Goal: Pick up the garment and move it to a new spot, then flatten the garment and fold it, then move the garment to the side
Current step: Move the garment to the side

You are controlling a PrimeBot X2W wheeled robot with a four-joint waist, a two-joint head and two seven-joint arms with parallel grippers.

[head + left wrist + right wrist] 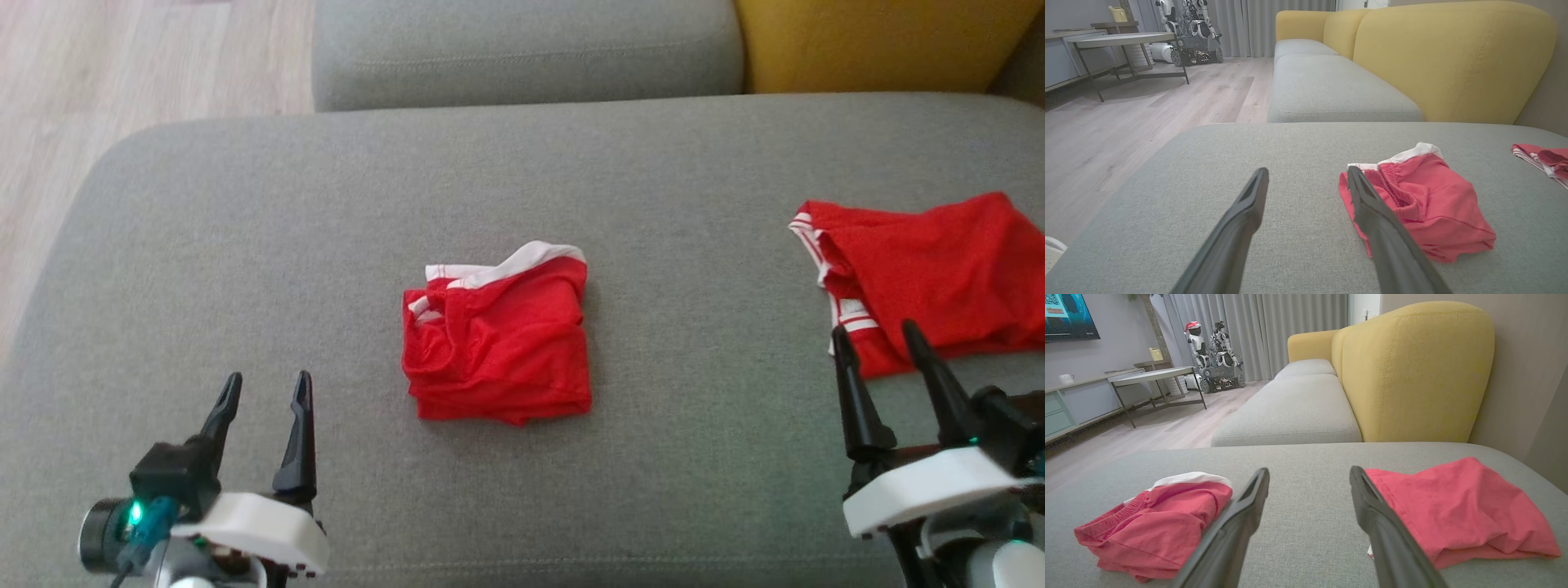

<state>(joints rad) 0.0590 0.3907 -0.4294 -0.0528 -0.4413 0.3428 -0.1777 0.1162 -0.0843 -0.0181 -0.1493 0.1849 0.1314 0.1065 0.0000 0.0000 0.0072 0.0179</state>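
You are looking down at a grey sofa cushion (245, 245), and the red garment (498, 339) is lying near its middle as a compact, folded bundle, with its white waistband showing along the far edge. Your left gripper (269, 377) is hovering over the cushion at the lower left, its two dark fingers standing apart with nothing between them; it is sitting well to the left of the bundle and is not touching it. In the left wrist view one finger is crossing in front of the bundle's near corner, but the head view is showing bare cushion between them. Your right gripper (875, 328) is moving at the lower right, its fingers also spread wide and holding nothing. Its tips are pointing at the near edge of a second red garment (931, 278), which is lying looser and flatter at the cushion's right side; you cannot tell whether the fingers are touching that cloth. A yellow backrest (882, 41) is rising beyond the cushion.
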